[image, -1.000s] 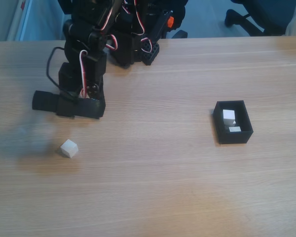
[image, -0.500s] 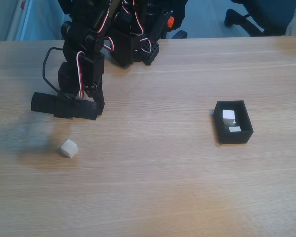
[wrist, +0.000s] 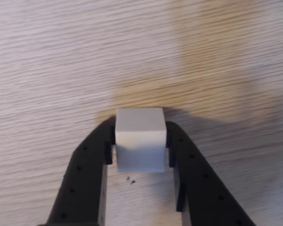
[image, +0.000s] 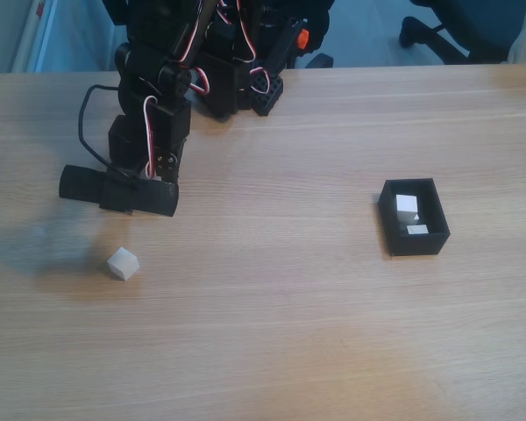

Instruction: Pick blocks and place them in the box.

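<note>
In the wrist view my gripper (wrist: 140, 126) is shut on a white block (wrist: 139, 141), which sits squarely between the two black fingers (wrist: 92, 165) above the wooden table. In the fixed view the arm (image: 149, 132) leans over the table's left side, and its black wrist head (image: 114, 193) hides the fingers and the held block. Another white block (image: 123, 263) lies loose on the table just in front of that head. The black box (image: 412, 241) stands at the right with two white blocks (image: 406, 205) inside.
The arm's black base (image: 237, 79) with red and white wires stands at the table's far edge. A black cable (image: 88, 123) loops left of the arm. A chair base (image: 438, 31) is on the floor beyond the table.
The arm's wrist head has lowered a little and shifted slightly left since a second ago. The loose block and the box have not moved.
</note>
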